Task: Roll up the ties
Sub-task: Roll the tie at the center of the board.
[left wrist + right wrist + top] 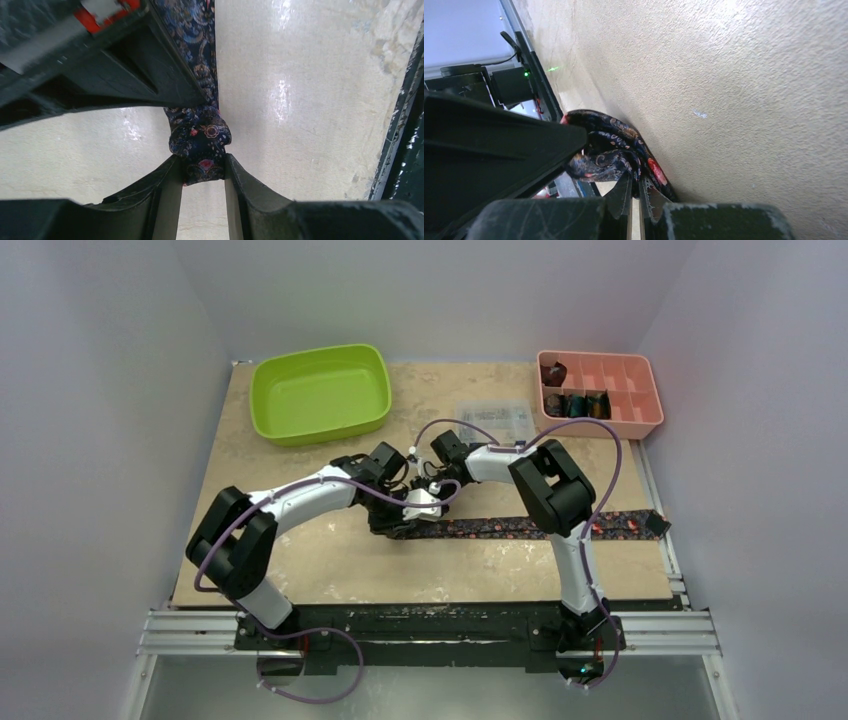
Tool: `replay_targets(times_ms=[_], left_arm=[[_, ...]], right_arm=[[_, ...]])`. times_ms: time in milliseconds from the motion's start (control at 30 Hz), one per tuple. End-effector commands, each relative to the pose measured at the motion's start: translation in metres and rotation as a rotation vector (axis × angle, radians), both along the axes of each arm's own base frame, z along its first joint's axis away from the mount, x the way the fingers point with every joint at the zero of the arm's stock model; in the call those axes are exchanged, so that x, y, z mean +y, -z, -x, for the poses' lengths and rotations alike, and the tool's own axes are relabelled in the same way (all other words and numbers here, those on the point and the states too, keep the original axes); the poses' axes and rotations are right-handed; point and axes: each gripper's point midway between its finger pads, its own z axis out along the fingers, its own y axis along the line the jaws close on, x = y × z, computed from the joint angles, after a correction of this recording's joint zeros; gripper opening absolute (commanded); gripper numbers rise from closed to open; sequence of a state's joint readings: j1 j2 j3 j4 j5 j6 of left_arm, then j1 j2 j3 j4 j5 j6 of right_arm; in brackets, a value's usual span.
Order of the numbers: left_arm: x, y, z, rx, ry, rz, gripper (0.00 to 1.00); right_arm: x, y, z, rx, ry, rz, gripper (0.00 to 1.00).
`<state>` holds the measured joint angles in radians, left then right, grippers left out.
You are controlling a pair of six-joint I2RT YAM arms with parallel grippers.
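A dark tie (520, 527) with red-pink floral dots lies stretched across the table, its wide end at the right edge. Its left end is curled into a small roll (200, 137). My left gripper (202, 160) has that roll between its fingers, both pads touching its sides; in the top view the left gripper (385, 512) stands over the tie's left end. My right gripper (635, 179) is shut, pinching a fold of the tie's (614, 147) fabric just beside the roll. The right gripper (420, 502) sits right next to the left one.
A green tub (320, 390) stands at the back left. A pink divided tray (640, 405) at the back right holds several rolled ties (575, 403). A clear plastic box (492, 420) lies behind the grippers. The table's dark edge rail (400, 130) runs close by.
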<state>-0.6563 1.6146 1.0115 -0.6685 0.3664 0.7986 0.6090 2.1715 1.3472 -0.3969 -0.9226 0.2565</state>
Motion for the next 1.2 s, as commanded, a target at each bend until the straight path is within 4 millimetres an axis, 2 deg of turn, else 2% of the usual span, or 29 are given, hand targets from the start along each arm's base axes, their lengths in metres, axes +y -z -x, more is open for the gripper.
replay_targets(times_ms=[0,133,267,367,567,700,767,833,933,1033,1167], left_arm=[[-0.023,-0.023,-0.007,0.005,-0.025,0.074,0.34],[-0.034,-0.026,-0.01,0.025,-0.043,0.077,0.37],[-0.041,-0.02,-0.012,0.043,-0.05,0.049,0.4],[-0.041,-0.012,-0.012,0.059,-0.046,0.002,0.39],[-0.042,-0.012,-0.009,0.053,-0.025,-0.004,0.36],[-0.038,-0.01,-0.009,0.043,-0.03,-0.016,0.35],[-0.037,-0.009,-0.009,0.044,-0.031,-0.023,0.34],[-0.039,-0.011,-0.01,0.042,-0.031,-0.015,0.33],[-0.045,-0.015,-0.012,0.039,-0.029,0.002,0.37],[-0.05,-0.02,-0.014,0.028,-0.036,0.028,0.46],[-0.065,-0.042,-0.017,0.013,-0.059,0.15,0.62]], right_arm=[[-0.003,0.013,-0.012,-0.059,0.009,0.043,0.0],[-0.001,0.01,-0.012,-0.059,0.009,0.035,0.0],[-0.002,0.007,-0.012,-0.058,0.011,0.026,0.0],[-0.003,0.005,-0.013,-0.053,0.012,0.018,0.0],[-0.001,-0.009,-0.018,-0.036,0.034,-0.037,0.0],[0.001,-0.022,-0.019,-0.029,0.03,-0.069,0.05],[0.0,-0.025,-0.02,-0.04,0.028,-0.07,0.02],[-0.005,-0.02,-0.018,-0.054,0.02,-0.04,0.0],[-0.021,0.0,-0.011,-0.056,-0.012,0.035,0.0],[-0.04,0.019,-0.006,-0.045,-0.022,0.093,0.0],[-0.056,0.027,-0.007,-0.035,-0.018,0.119,0.0]])
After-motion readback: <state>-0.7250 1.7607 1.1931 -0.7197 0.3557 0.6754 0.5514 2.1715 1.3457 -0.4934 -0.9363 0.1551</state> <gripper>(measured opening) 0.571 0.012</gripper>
